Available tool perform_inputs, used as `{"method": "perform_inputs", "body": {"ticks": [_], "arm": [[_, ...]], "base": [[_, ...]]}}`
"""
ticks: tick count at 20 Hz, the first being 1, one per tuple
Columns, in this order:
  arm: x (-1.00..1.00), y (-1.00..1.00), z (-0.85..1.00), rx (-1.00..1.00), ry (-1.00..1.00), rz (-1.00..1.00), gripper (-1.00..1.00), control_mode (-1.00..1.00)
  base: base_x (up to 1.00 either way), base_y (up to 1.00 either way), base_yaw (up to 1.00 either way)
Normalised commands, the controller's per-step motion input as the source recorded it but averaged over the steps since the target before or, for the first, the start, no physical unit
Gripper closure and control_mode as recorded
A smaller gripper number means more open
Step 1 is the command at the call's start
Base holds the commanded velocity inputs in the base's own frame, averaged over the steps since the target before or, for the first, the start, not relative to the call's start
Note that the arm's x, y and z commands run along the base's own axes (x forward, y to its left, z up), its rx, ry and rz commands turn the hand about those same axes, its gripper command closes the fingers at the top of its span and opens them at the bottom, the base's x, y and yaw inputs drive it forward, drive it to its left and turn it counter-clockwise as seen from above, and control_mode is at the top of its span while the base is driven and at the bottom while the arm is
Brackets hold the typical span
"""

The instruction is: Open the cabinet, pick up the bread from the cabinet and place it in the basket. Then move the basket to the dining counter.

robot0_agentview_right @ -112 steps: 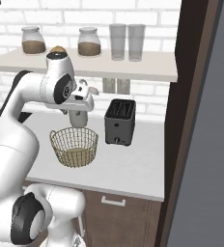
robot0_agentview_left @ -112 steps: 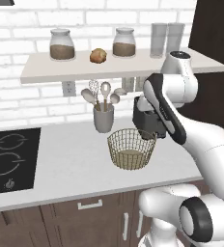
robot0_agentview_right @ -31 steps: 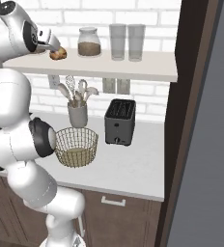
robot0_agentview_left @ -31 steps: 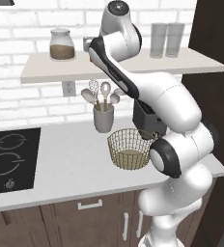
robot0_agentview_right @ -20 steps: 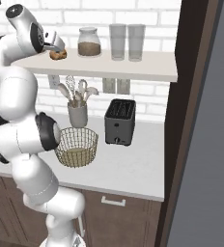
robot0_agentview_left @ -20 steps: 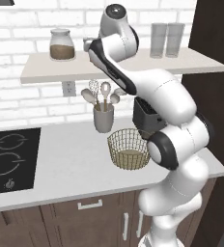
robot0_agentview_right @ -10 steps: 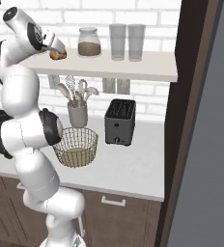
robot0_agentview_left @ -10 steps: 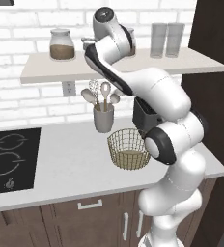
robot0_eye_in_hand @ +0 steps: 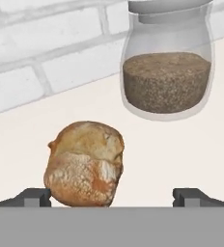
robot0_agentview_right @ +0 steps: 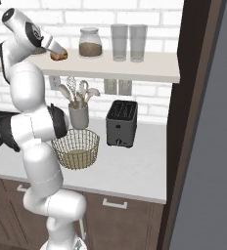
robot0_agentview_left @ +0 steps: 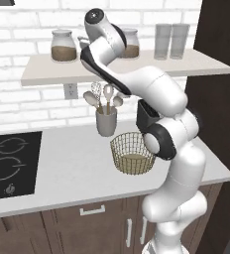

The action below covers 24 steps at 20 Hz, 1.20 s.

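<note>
Since half a second ago, arm shifted slightly further left along the cabinet, wrist now nearer the bread; everything else unchanged. Bread sitting on the cabinet plank, upright, a little left of the nearest glass jar and nearer the plank's front edge than it, as seen from the hand view. From the right base view, bread just beside the hand's tip, well left of that jar. Gripper at bread level, jaws apart at full width, left fingertip just beside the bread's lower left flank, right fingertip well clear of it on the other side; no squeeze on the loaf, contact with the left tip hard to judge. Two empty glasses standing on the plank right of the jar. Below the bread, on the white worktop: basket resting upright, nothing visible inside but its tan base. Grey utensil cup just behind the basket, holding spoons and a whisk. Dark toaster right of the basket in the right base view. Black cooktop far left of the basket.
</note>
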Motion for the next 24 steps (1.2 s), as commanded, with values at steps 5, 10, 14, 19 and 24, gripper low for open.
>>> {"method": "perform_inputs", "body": {"ticks": [5, 10, 14, 19, 24], "arm": [[0.21, 0.01, 0.08, 0.13, 0.04, 0.0, -1.0, -1.0], [0.34, 0.0, -0.03, 0.13, 0.03, 0.0, -1.0, -1.0], [0.09, 0.0, -0.2, 0.12, 0.1, 0.0, -1.0, -1.0], [0.0, -0.01, -0.27, 0.09, 0.1, 0.0, -1.0, -1.0], [0.33, -0.06, -0.17, 0.08, 0.01, 0.0, -1.0, -1.0]], "base": [[0.0, 0.0, 0.0], [0.0, 0.0, 0.0], [0.0, 0.0, 0.0], [0.0, 0.0, 0.0], [0.0, 0.0, 0.0]]}}
